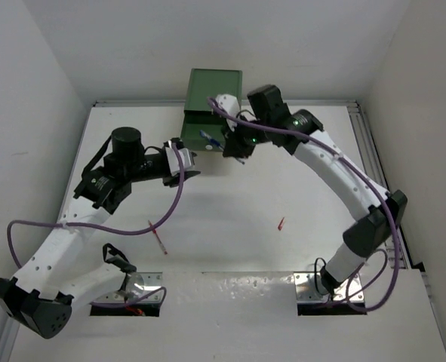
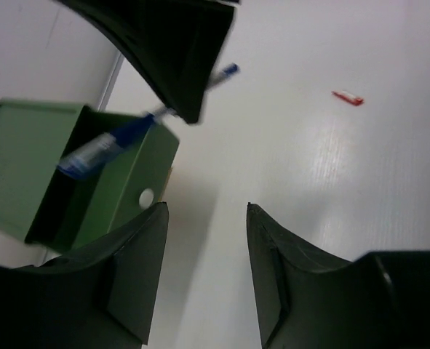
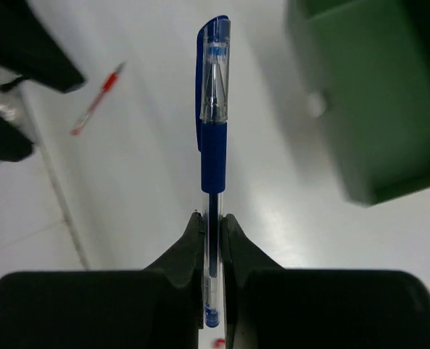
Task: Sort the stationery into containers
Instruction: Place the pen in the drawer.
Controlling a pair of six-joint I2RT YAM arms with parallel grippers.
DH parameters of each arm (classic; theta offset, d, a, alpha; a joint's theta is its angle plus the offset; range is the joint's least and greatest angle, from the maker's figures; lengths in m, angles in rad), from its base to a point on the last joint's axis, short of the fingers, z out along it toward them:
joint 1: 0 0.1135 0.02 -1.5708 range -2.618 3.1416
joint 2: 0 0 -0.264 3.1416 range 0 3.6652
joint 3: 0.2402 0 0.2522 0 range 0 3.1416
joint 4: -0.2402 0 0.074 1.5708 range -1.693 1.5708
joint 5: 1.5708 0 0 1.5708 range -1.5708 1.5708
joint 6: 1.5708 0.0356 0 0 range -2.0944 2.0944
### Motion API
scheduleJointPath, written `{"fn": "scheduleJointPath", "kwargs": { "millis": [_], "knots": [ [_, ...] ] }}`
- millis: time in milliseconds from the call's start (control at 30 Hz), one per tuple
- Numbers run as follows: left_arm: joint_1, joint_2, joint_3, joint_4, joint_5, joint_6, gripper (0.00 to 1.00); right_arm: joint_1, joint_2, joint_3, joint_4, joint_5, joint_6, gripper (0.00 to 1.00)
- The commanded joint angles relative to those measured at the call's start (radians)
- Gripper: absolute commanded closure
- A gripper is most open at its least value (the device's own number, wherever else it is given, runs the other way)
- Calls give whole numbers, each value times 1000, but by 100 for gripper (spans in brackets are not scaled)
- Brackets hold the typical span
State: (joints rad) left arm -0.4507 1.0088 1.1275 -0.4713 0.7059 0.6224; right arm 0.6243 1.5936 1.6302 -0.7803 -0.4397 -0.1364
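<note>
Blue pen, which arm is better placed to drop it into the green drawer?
Right, most likely. The right gripper is shut on the blue pen, next to the open green drawer. The left gripper holds nothing, its jaws apart.

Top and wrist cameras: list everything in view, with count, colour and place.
green cabinet: one, dark green, far edge of the table.
open drawer: one, dark green with white knob, pulled out of the cabinet.
blue pen: one, blue with clear barrel, in the right gripper at the drawer's front.
red pen: one, red, on the table near the left arm.
small red piece: one, red, on the table right of centre.
table: one, white.
purple cables: two, purple, one along each arm.
left gripper: one, black, open, empty, by the drawer.
right gripper: one, black, shut on the blue pen.
</note>
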Motion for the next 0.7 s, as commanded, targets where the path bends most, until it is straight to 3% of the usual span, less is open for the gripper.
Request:
{"fn": "scheduleJointPath", "kwargs": {
  "millis": [0,167,367,667],
  "knots": [
    [64,-58,-21,66,-86,-114,47,-37,112,282,7,140,-202,100],
    [208,-91,-54,122,-171,-243,44,-57,278,462,33,162,-333,100],
    [305,-70,-75,126,-269,-332,41,-43,319,390,145,157,-440,100],
    [369,-59,-107,105,-207,-366,39,-44,410,393,223,139,-466,95]
  ]
}}
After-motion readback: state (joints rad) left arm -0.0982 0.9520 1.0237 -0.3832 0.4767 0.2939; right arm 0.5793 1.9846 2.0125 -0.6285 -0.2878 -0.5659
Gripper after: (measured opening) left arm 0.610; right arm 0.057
